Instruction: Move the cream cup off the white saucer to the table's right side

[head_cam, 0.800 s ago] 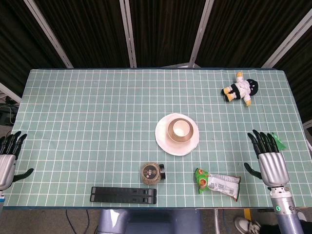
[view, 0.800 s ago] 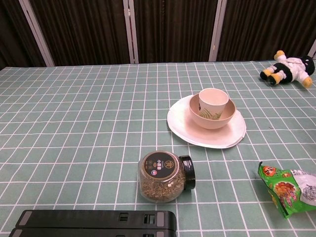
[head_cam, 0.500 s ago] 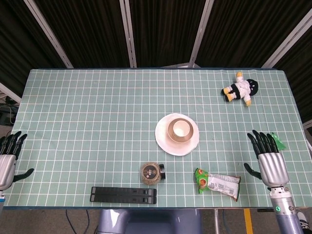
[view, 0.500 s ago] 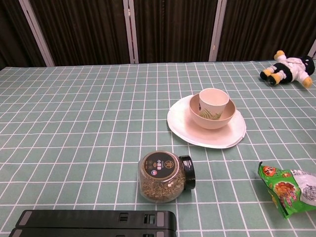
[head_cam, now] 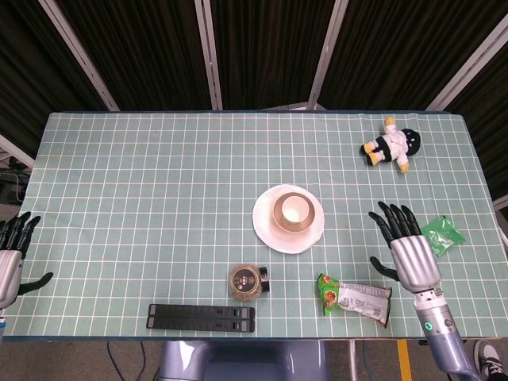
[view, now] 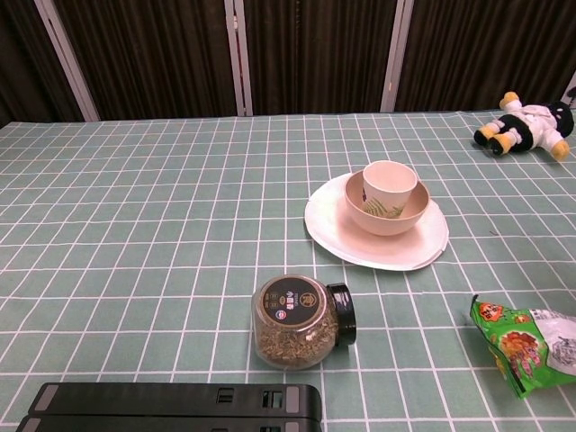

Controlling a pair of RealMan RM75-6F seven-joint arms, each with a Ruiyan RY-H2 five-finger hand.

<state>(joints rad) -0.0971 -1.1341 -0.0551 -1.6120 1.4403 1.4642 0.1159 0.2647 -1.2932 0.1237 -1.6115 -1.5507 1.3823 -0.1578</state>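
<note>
The cream cup (head_cam: 293,209) (view: 389,182) stands inside a tan bowl (view: 387,210), which sits on the white saucer (head_cam: 271,225) (view: 328,227) near the table's middle. My right hand (head_cam: 409,250) hovers open with fingers spread, to the right of the saucer and apart from it. My left hand (head_cam: 9,255) is open at the table's far left edge, partly cut off by the frame. Neither hand appears in the chest view.
A jar of dried herbs (head_cam: 247,280) (view: 300,321) lies in front of the saucer. A black flat case (head_cam: 201,317) (view: 171,404) sits at the front edge. A green snack bag (head_cam: 355,298) (view: 531,346) lies front right, a small green packet (head_cam: 439,234) further right. A plush toy (head_cam: 390,144) (view: 529,124) sits back right.
My right hand has moved left over the table toward the saucer, uncovering the small green packet. My left hand has stayed at the left edge.
</note>
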